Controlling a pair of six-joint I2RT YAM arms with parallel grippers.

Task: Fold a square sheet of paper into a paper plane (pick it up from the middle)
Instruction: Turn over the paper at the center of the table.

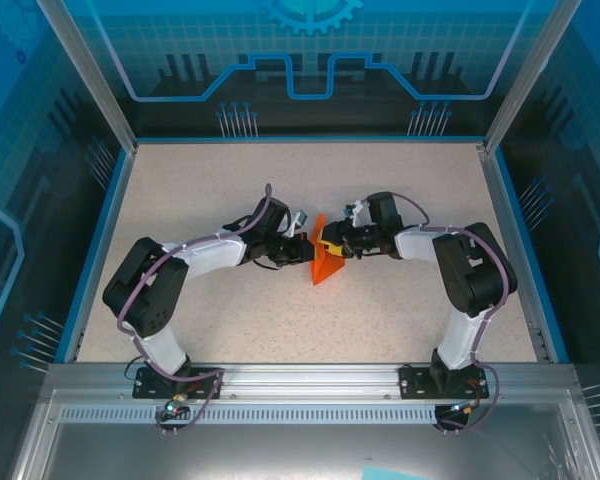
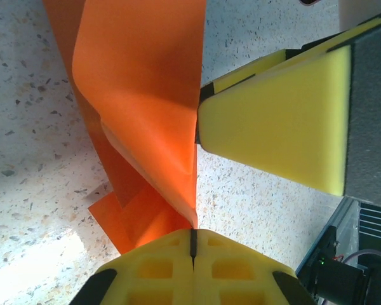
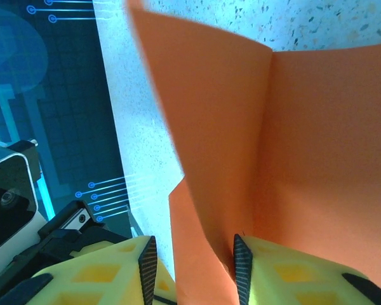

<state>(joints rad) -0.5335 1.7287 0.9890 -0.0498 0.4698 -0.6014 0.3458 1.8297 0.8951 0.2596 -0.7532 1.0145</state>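
Note:
The orange paper plane [image 1: 325, 260] stands half-folded and upright at the table's middle, between both grippers. My left gripper [image 1: 305, 249] comes in from the left and is shut on the paper's creased edge [image 2: 192, 216], its yellow fingers [image 2: 159, 267] pressed together. From the right, my right gripper [image 1: 340, 243] has its jaws apart around a folded flap [image 3: 209, 190]. That flap lies against the right finger [image 3: 242, 267], and a gap shows beside the left finger [image 3: 146, 270]. The right gripper's yellow finger [image 2: 279, 121] sits close to the paper's edge.
The speckled table [image 1: 230, 180] is ringed by a blue rim [image 1: 95, 250] and transparent walls. Both arm bases [image 1: 180, 380] are bolted along the near edge.

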